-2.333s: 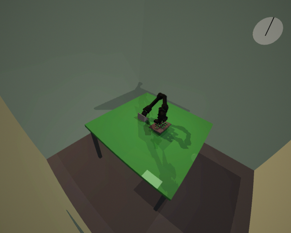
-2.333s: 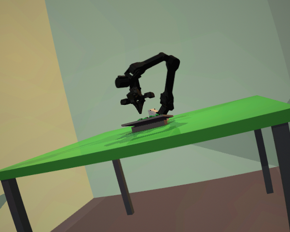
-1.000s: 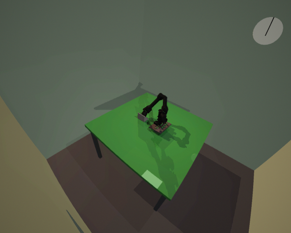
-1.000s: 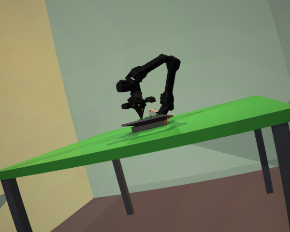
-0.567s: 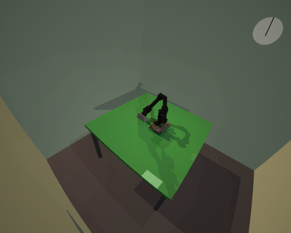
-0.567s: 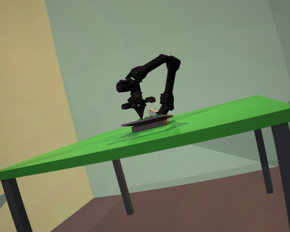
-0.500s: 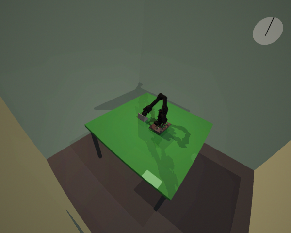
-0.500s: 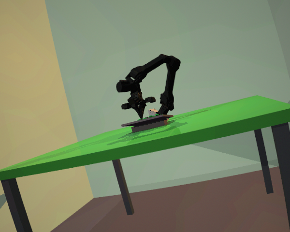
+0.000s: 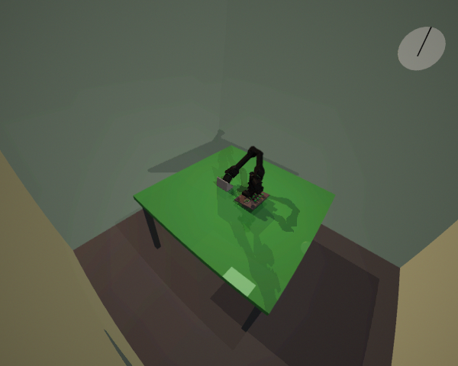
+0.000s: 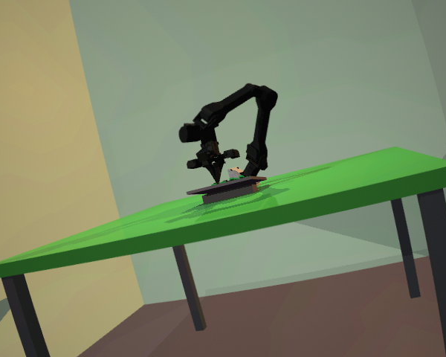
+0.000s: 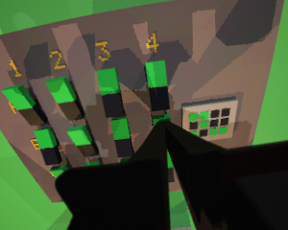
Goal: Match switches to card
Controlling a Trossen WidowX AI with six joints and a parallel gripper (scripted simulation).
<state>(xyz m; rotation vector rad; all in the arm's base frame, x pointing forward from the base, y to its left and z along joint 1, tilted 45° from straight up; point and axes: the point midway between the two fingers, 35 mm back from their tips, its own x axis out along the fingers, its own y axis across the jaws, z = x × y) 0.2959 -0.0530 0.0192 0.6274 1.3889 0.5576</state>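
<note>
My gripper [image 10: 218,182] [image 11: 164,122] is shut and empty, its tips down at the green half of switch B4 [image 11: 159,117] on the brown panel [image 9: 266,194] [image 10: 200,190] [image 11: 250,77]. The fingers hide most of B4 and much of row C. Switches A1 [image 11: 19,97], A2 [image 11: 61,91] and B2 [image 11: 80,136] seem to have green raised. A3 [image 11: 108,81], A4 [image 11: 156,74], B1 [image 11: 45,138] and B3 [image 11: 120,128] seem to have dark raised. The card [image 11: 234,120] reads green, green, dark, dark; then dark, green, dark, dark; then green, dark, green, green.
The panel rests on a block [image 10: 229,193] on the green table [image 9: 189,224] [image 10: 331,184]. A pale upright plate [image 9: 222,183] stands by the arm's base. Neighbouring switches stand close around the fingertips, and the card lies to the right of column 4.
</note>
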